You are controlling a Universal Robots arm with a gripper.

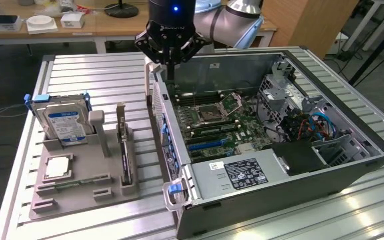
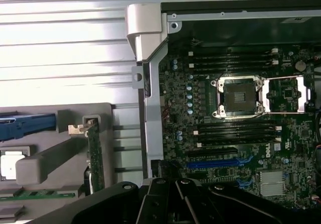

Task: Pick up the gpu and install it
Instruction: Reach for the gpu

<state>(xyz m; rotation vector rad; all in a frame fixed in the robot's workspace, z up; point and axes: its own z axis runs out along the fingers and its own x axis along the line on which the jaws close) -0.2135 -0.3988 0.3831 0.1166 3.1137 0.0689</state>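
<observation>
Shut on nothing, my claw [image 1: 170,72] hangs above the case [image 1: 279,205]; the gpu [image 1: 124,150] stands untouched in its holder [image 1: 105,172], nothing done yet.

An open computer case [image 1: 299,200] and a grey holder [image 1: 88,167] on a slatted metal table [image 1: 92,75]
The case shows its motherboard [image 1: 212,127], with a power supply [image 1: 242,175] beside it. At the exterior view's left the holder carries a hard drive [image 1: 64,125] standing upright and a processor chip [image 1: 57,167] lying flat near it.
</observation>
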